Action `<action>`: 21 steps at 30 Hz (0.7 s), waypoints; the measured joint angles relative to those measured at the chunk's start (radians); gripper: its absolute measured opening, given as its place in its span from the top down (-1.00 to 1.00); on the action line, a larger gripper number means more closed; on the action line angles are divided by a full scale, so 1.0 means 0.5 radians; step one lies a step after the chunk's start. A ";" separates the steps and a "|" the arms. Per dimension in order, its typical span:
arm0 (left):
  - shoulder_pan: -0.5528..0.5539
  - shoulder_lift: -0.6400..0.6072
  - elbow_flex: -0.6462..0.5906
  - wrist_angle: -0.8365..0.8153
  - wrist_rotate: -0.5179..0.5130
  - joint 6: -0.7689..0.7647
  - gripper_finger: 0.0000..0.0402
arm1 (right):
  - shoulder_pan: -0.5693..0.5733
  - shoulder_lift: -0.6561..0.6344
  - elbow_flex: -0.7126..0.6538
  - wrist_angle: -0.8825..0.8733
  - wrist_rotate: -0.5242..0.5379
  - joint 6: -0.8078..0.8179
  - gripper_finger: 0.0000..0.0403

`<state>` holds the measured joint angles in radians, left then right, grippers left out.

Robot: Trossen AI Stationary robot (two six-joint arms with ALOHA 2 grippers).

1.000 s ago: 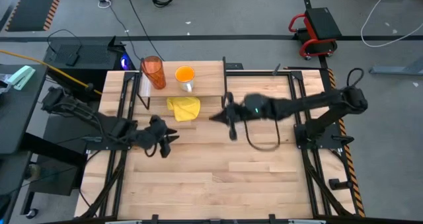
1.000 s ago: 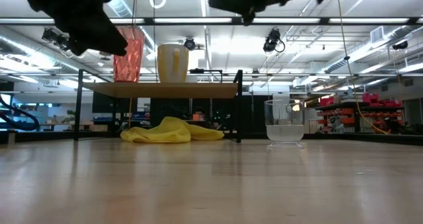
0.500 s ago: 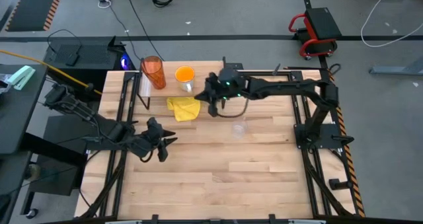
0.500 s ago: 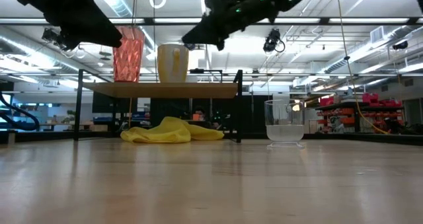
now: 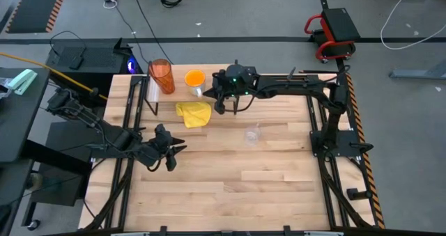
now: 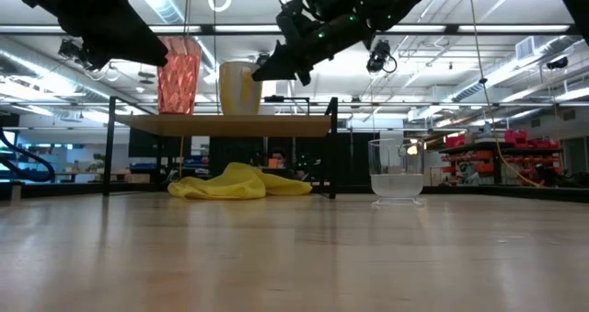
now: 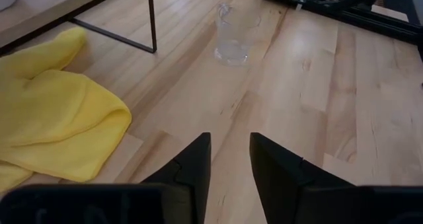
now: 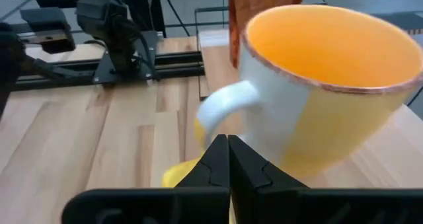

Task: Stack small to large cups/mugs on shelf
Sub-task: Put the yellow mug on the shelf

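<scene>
On the shelf [image 5: 216, 74] stand the orange-red tumbler [image 5: 162, 76] and the orange mug [image 5: 195, 79]; the mug's white handle [image 8: 221, 108] points toward the table's near side. The small clear cup [image 5: 252, 134] stands upright on the table, right of the shelf. My right gripper [image 8: 228, 151] is shut and slants down from the right. Its tips are right at the mug, just below the handle. My left gripper [image 7: 230, 158] hovers open near the table's left side, with nothing between its fingers. My right gripper has its shut fingertips [image 6: 259, 75] against the outline of the mug's handle side. Whether they touch the mug, I cannot tell. The mug stands upright on the shelf.
A crumpled yellow cloth [image 5: 194, 114] lies on the table, partly under the shelf's near edge. Black shelf legs [image 7: 151, 19] stand beside it. Bare wooden tabletop [image 5: 237, 187] stretches toward the near edge.
My right gripper has swung from above the table's middle toward the far left, up to the mug on the shelf, and has stayed shut. The clear cup, which the arm covered from above, now shows. The mug and tumbler have not moved.
</scene>
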<state>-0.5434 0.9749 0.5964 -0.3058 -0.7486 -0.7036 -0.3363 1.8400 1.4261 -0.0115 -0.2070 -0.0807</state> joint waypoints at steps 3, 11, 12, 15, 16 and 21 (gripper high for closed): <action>0.000 0.000 0.000 0.000 -0.006 0.000 0.42 | 0.000 0.000 0.000 -0.002 -0.002 0.005 1.00; 0.001 0.000 0.000 0.001 -0.021 -0.001 0.45 | 0.002 0.000 0.000 0.011 -0.049 -0.009 1.00; 0.001 0.000 0.000 0.002 -0.021 -0.001 0.45 | 0.002 0.000 0.000 0.019 -0.075 -0.010 1.00; 0.001 0.000 0.000 0.002 -0.021 -0.001 0.44 | 0.002 0.000 0.000 0.041 -0.098 -0.018 1.00; 0.001 0.000 0.000 0.002 -0.021 -0.001 0.43 | 0.002 0.000 0.000 0.042 -0.098 -0.018 1.00; 0.001 0.000 0.000 0.002 -0.022 -0.001 0.42 | 0.002 0.000 0.000 0.090 -0.099 -0.017 1.00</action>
<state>-0.5429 0.9749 0.5964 -0.3046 -0.7595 -0.7040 -0.3355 1.8400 1.4261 0.0336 -0.2565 -0.0895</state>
